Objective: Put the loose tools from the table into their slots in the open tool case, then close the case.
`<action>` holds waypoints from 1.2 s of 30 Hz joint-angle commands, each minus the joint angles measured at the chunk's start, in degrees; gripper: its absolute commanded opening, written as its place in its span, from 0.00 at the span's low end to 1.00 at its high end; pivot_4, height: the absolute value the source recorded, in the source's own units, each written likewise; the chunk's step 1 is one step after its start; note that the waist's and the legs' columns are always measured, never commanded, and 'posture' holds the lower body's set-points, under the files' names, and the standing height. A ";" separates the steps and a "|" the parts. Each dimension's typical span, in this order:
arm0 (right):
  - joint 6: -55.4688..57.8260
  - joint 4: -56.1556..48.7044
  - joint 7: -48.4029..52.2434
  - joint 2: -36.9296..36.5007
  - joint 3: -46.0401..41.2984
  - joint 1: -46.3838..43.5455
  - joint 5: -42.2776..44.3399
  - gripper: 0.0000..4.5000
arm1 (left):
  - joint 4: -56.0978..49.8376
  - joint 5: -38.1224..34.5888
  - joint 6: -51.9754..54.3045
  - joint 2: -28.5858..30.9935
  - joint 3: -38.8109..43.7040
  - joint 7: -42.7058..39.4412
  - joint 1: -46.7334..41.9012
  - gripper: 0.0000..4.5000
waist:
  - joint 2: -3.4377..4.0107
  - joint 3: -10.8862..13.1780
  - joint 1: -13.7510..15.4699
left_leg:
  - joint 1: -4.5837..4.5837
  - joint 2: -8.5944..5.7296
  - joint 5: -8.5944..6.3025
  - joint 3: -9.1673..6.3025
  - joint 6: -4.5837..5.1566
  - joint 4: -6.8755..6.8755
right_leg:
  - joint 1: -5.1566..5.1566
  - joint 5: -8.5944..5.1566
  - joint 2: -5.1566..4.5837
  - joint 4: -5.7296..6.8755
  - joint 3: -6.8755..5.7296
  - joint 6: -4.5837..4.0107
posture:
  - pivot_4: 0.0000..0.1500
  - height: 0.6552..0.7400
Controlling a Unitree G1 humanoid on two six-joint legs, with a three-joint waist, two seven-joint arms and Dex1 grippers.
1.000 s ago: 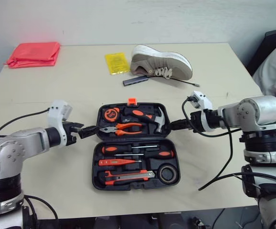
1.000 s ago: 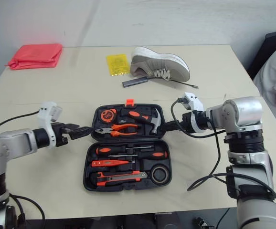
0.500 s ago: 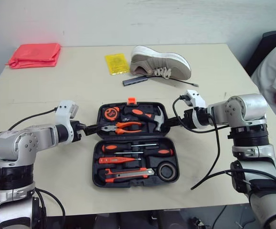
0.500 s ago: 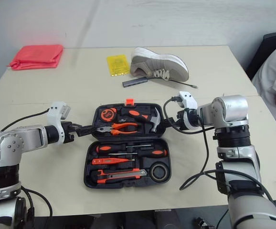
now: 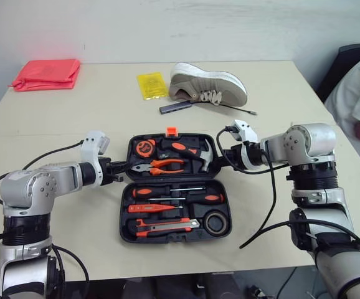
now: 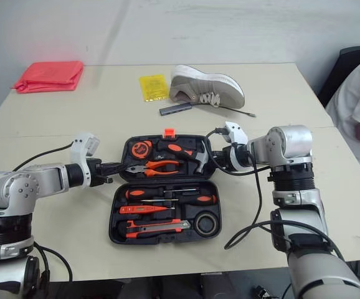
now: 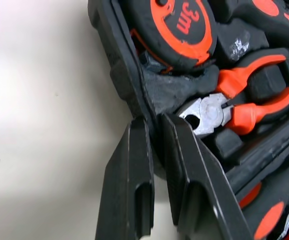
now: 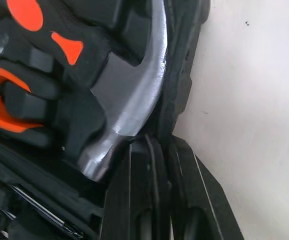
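Pinching the left rim of the far half of the case (image 5: 124, 215), the left hand (image 5: 119, 168) has one finger inside by the pliers (image 5: 161, 166) and one outside. The right hand (image 5: 219, 157) clamps the opposite rim beside the hammer (image 5: 197, 153). The case lies open and flat on the desk (image 5: 74, 112), tools seated in both halves, with a shoe (image 5: 208, 84), a card (image 5: 151, 83) and a cloth (image 5: 45, 73) well behind it.

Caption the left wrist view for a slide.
Left gripper grips the open tool case's side rim, beside the pliers and tape measure seated in their slots.
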 commanded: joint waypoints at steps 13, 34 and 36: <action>-59.13 -24.85 20.32 -6.31 3.58 25.77 -4.20 0.03 | -7.97 14.46 -59.37 -4.61 4.85 -15.65 18.13 0.00 | 0.16 0.12 0.45 | -0.91 0.14 -0.02 0.04 -0.04 -0.10 | -0.70 0.03 0.11 -0.48 -0.15 -0.01 | 1.00 1.00; -133.68 5.30 19.61 -20.55 7.60 37.16 -21.94 0.62 | 1.15 28.34 -101.83 -1.61 15.62 -11.39 49.21 0.74 | 0.20 0.15 0.03 | 0.31 0.56 -0.62 1.49 0.86 -0.12 | 0.08 0.22 0.02 -0.84 0.29 0.30 | 1.00 1.00; -121.55 0.39 27.24 -24.27 6.60 41.59 -11.57 0.62 | -2.39 21.29 -95.22 -0.53 17.76 -13.45 51.82 0.74 | 0.20 0.15 0.09 | 0.36 0.64 -0.63 1.47 0.85 -0.12 | 0.09 0.21 0.12 -0.81 0.34 0.24 | 1.00 1.00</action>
